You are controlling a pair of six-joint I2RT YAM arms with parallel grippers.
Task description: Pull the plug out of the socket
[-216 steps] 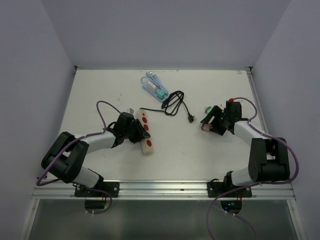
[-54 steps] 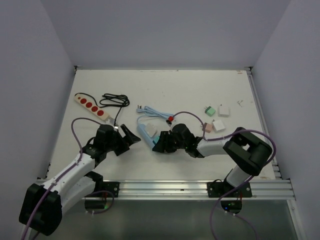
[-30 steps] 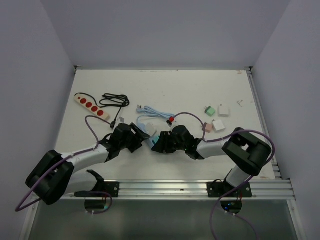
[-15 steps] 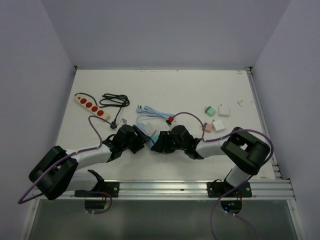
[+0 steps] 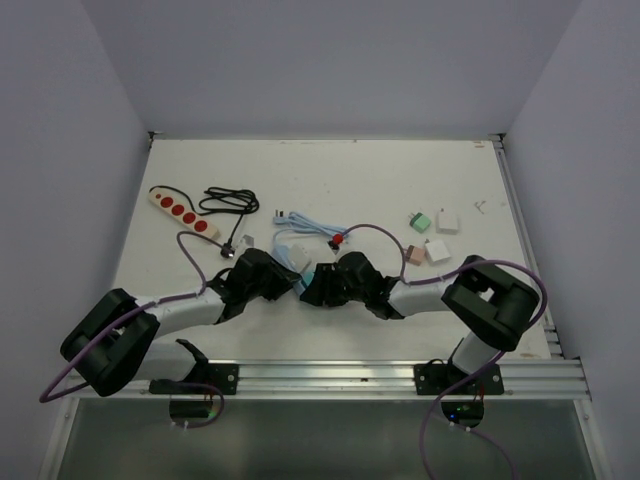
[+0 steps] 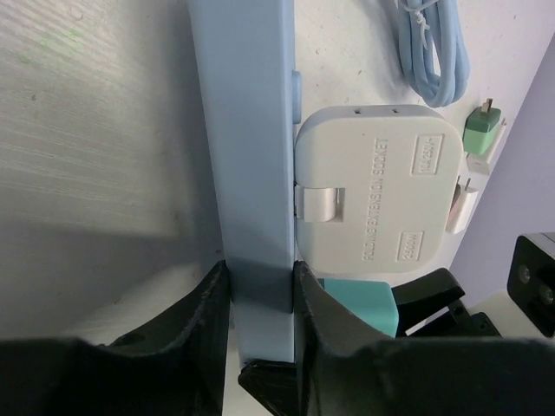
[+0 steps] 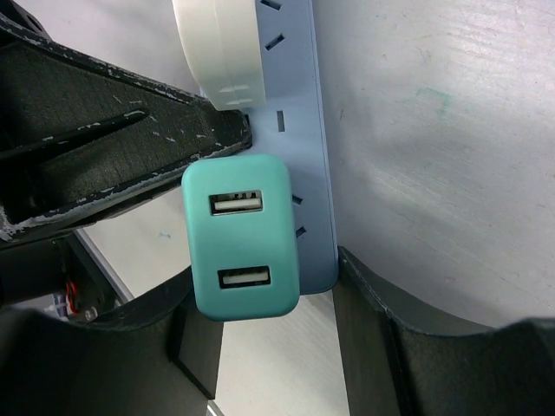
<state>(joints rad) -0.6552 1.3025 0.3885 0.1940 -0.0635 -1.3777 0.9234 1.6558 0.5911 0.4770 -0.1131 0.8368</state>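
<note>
A light blue power strip point(image 5: 299, 266) lies between my two grippers. A teal USB plug point(image 7: 243, 238) sits in its end socket, ports facing the right wrist camera, and it also shows in the left wrist view point(image 6: 364, 305). A white folding socket adapter point(image 6: 373, 199) is plugged in beside it. My left gripper point(image 6: 256, 286) is shut on the strip's two faces. My right gripper point(image 7: 277, 338) straddles the strip's end point(image 7: 303, 130), its right finger point(image 7: 381, 329) against the strip's edge. The teal plug hides the left finger's contact.
A beige strip with red sockets point(image 5: 184, 213) and its black cord point(image 5: 228, 202) lie at the back left. The blue strip's cable point(image 5: 305, 228) runs behind it. Small green and white adapters point(image 5: 432, 222) and another white one point(image 5: 437, 251) sit to the right.
Over the last seconds my left arm has swung right to the blue strip and closed on it. My right gripper has come left to the strip's end with the teal plug.
</note>
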